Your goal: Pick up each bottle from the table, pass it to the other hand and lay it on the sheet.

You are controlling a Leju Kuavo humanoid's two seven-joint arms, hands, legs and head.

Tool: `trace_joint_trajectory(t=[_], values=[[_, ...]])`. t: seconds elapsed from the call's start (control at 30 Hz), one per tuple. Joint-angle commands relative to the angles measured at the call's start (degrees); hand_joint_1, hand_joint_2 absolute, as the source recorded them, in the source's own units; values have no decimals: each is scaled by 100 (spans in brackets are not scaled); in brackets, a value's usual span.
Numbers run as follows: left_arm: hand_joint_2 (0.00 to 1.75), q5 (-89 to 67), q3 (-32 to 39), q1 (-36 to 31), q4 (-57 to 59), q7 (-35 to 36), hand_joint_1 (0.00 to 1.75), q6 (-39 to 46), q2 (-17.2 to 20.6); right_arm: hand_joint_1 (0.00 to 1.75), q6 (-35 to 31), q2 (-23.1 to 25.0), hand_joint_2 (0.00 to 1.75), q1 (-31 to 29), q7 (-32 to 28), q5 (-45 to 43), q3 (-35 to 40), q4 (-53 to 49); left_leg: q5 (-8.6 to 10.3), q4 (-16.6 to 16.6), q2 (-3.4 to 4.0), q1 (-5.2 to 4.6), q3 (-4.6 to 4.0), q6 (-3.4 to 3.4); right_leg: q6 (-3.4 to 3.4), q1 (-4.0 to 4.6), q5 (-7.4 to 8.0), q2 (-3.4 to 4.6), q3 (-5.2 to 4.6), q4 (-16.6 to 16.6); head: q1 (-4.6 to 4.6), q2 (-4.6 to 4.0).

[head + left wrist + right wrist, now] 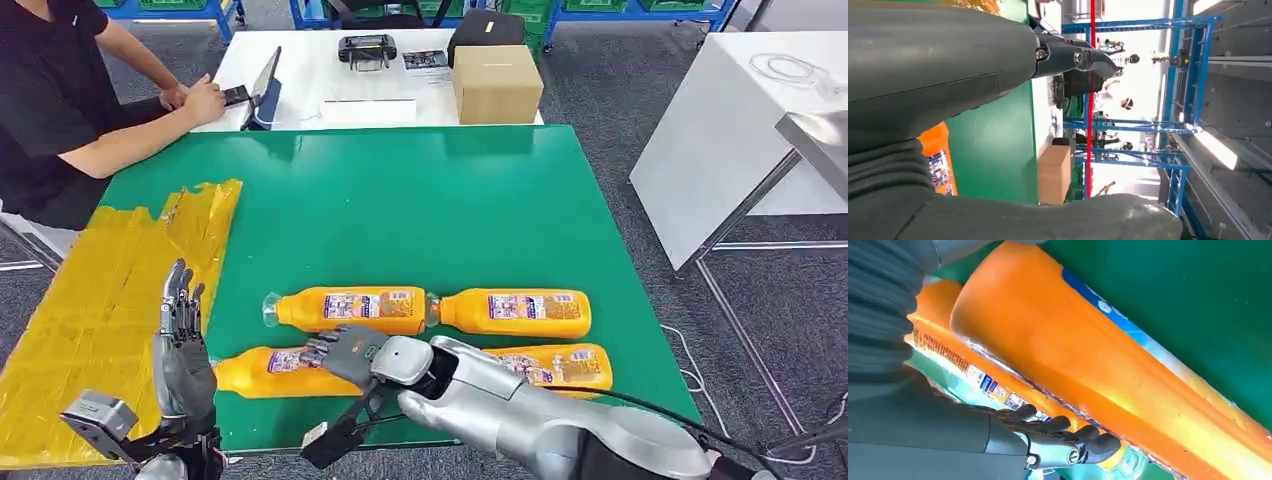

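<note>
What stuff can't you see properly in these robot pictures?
- Head view: the right hand covers the middle of the near-left bottle, so whether it grips is unclear.
- Head view: the right arm hides part of the near-right bottle.
- Head view: bottle label print is too small to read.
- Left wrist view: the left hand blocks most of the green table.
- Head view: the yellow sheet is cut off at the left edge.

Tabletop [400, 200]: solid green. Sheet [90, 310]: translucent yellow, crinkled. Bottles, four: orange bodies with blue-and-white printed labels, at far left [345, 310], far right [520, 312], near left [265, 372], near right [560, 365]. Box [497, 83]: plain brown cardboard. Left hand [180, 340]: grey with darker fingers. Right hand [345, 352]: grey. Person's shirt [45, 90]: black.
</note>
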Motion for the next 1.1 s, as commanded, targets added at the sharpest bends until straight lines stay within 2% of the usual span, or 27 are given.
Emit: trace_joint_trajectory(t=[0.03, 0.3, 0.43, 0.53, 0.77, 0.87, 0.9, 1.0, 1.03, 1.1], values=[[0, 16, 80, -181, 211, 64, 0, 20, -33, 0, 749, -170, 175, -418, -40, 136, 813, 192, 7, -9, -18, -1, -5, 3, -4, 1, -1, -21, 4, -10, -2, 0], [0, 33, 114, -125, 144, 59, 0, 27, -36, 0, 562, -180, 175, -277, 55, 64, 685, 230, 6, -7, -15, -1, 0, 4, -3, -3, -4, -13, 11, -8, -2, 0], [0, 77, 335, 165, -164, 17, 0, 47, -97, 0, -738, -198, 175, 864, 451, -87, -177, 570, 10, -29, -28, 5, 15, 5, -5, 4, -1, -29, 33, -36, -2, 0], [0, 100, 425, 283, -281, 11, 0, 6, -143, 0, -1251, -172, 175, 1378, 557, -83, -471, 680, 5, -27, -30, 4, 13, 5, -5, 3, -8, -29, 33, -33, -2, 0], [0, 108, 457, 282, -280, 9, 0, -74, -159, 0, -1276, -157, 175, 1653, 515, -228, -898, 643, -5, -16, -25, 3, -1, -4, -4, 2, -9, -24, 12, -20, -2, 0], [0, 108, 457, 282, -280, 9, 0, -74, -159, 0, -1276, -157, 175, 1653, 515, -228, -898, 643, 3, -28, -31, 2, -3, -5, -20, 3, -12, -36, 7, -32, -2, 0], [0, 108, 461, 283, -277, 9, 0, -78, -154, 0, -1248, -149, 175, 1642, 501, -247, -922, 644, -12, -12, -18, 2, 12, -11, -23, 3, -23, -19, 17, -15, -4, 0], [0, 118, 459, 264, -268, 9, 0, -121, -142, 0, -1135, -127, 175, 1641, 437, -305, -989, 676, -20, -9, -14, 3, 21, -20, -10, 4, -32, -15, 21, -9, -2, 0], [0, 111, 448, 246, -256, 12, 0, -130, -132, 0, -1058, -125, 175, 1605, 408, -332, -983, 690, -6, -19, -23, 4, -4, -19, -10, 5, -21, -26, 2, -20, -2, 0], [0, 85, 417, 208, -228, 25, 0, -140, -115, 0, -934, -117, 175, 1475, 384, -294, -907, 722, -19, -7, -13, 4, 24, -20, -7, 5, -32, -13, 26, -9, 0, 0]])
